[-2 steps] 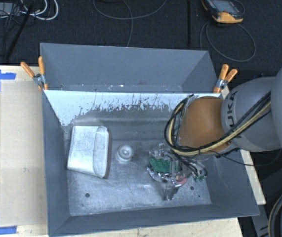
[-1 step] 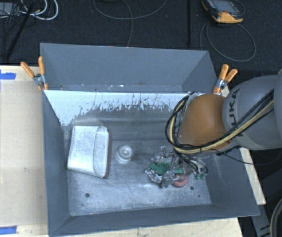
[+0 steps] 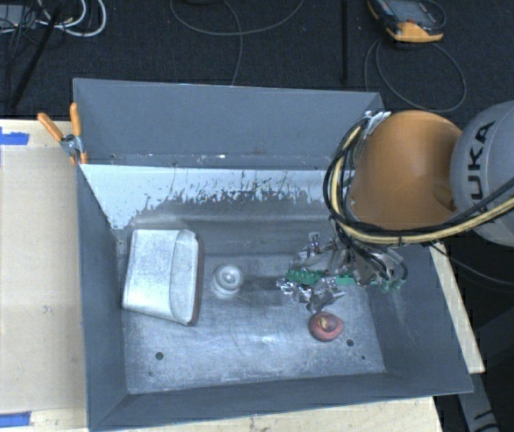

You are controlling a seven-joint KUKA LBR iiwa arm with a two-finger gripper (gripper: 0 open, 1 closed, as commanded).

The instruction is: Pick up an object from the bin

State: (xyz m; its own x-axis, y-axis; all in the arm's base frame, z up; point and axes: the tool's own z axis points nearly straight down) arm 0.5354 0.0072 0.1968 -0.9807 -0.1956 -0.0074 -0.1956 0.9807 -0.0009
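The grey metal bin (image 3: 238,376) holds 3 loose things, well spread over its floor. The end effector (image 3: 311,288) is low over the floor in the right half of the bin, below the arm's rounded orange cover (image 3: 402,171) and the looped black and yellow cables (image 3: 339,178) that run round it. Its metal and green parts make a tangle from this angle, so I cannot tell whether it is open or closed, nor whether it has hold of anything.

Nearest to it is a small round dull-red piece (image 3: 326,326), lying on the floor just beside it toward the bin's near wall; whether the 2 touch cannot be made out. To the left of the end effector, near the middle of the floor, sits a small pale grey domed knob (image 3: 228,279), apart from it. Further left lies a silvery-grey rectangular packet (image 3: 159,275), tilted slightly, close to the left wall.
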